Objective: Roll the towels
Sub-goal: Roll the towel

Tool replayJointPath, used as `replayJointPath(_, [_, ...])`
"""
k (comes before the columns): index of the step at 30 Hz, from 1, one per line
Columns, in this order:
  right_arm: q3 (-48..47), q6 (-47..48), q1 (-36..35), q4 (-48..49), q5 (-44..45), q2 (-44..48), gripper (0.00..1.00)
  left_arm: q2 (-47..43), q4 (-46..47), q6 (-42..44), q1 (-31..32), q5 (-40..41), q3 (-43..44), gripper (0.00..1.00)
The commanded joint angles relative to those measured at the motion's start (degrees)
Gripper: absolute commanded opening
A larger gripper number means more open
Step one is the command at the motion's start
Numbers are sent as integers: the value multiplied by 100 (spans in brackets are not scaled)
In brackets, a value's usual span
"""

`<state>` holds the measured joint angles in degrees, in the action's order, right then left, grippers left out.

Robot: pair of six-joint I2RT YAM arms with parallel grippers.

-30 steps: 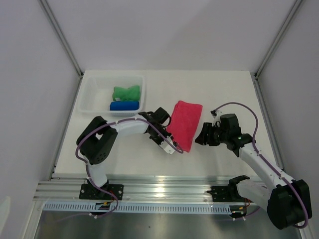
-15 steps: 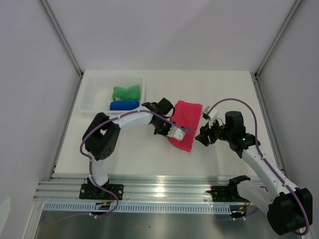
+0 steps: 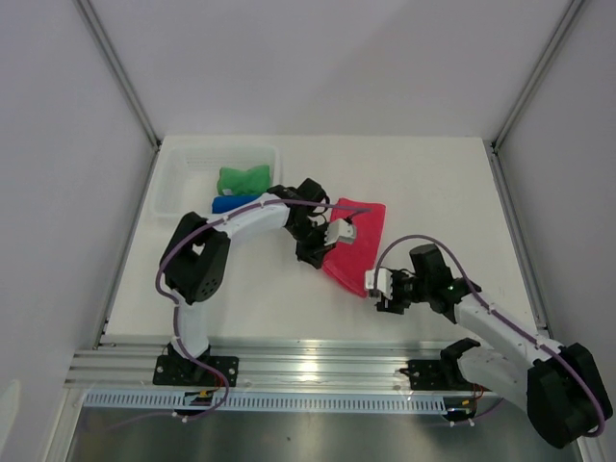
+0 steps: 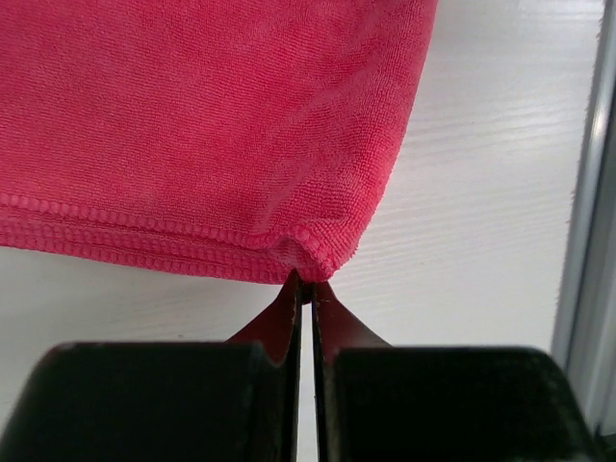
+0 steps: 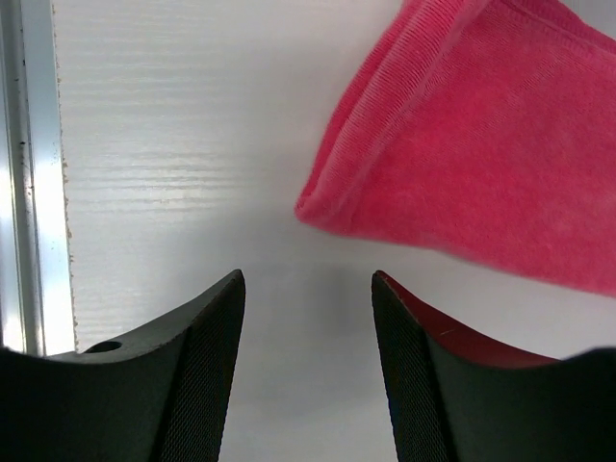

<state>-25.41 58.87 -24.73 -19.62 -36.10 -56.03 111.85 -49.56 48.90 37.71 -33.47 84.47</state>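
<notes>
The pink towel (image 3: 354, 248) lies folded flat on the white table. It fills the top of the left wrist view (image 4: 212, 125) and shows at the upper right of the right wrist view (image 5: 481, 164). My left gripper (image 3: 337, 233) is at the towel's left edge, shut on its hemmed edge beside a corner (image 4: 306, 277). My right gripper (image 3: 376, 288) is open and empty (image 5: 308, 289), just short of the towel's near corner and not touching it. The green towel (image 3: 243, 179) and the blue towel (image 3: 228, 204) lie in the basket.
The white plastic basket (image 3: 178, 188) stands at the back left, partly behind my left arm. An aluminium rail (image 3: 308, 361) runs along the table's near edge and shows in both wrist views (image 5: 24, 173). Grey walls close in the sides and back.
My left gripper has turned and risen a little at the towel's left edge and shut on the hem. My right gripper has moved from right of the towel down to its near corner.
</notes>
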Motion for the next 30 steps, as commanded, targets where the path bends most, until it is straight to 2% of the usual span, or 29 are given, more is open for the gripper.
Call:
replayJointPath(1, [194,186,-461,1126,339,-197,58,65,-124,-759,-80,-519,105,1])
replayJointPath(6, [431,-24,-1287,1942,1190,-610,59,100,-98,-927,-106,-634,88,1])
replayJointPath(11, [441,-165,-1350,2278,1351,-953,58,100,-133,-971,-115,-652,96,1])
replayJointPath(16, [466,-200,-1412,2322,1789,-1068,52,100,-177,-970,-159,-643,88,1])
replayJointPath(19, [467,-201,-1438,2384,1729,-1094,50,100,-203,-1023,-168,-695,105,1])
replayJointPath(23, [440,-332,-1631,2410,1728,-1331,36,144,-221,-1032,-159,-704,132,1])
replayJointPath(26, [432,-420,-1649,2401,1729,-1340,19,170,-256,-1076,-168,-722,70,1])
replayJointPath(27, [371,-403,-1658,2253,1694,-1288,12,153,-282,-1076,-168,-731,53,1])
replayJointPath(28, [326,-385,-1649,2130,1668,-1244,12,135,-308,-1085,-177,-722,26,1])
replayJointPath(29, [265,-437,-1649,1807,1632,-1200,5,118,-343,-1102,-185,-713,122,1])
replayJointPath(30, [108,-499,-1649,1612,1536,-1095,3,83,-439,-1120,-203,-722,-8,1])
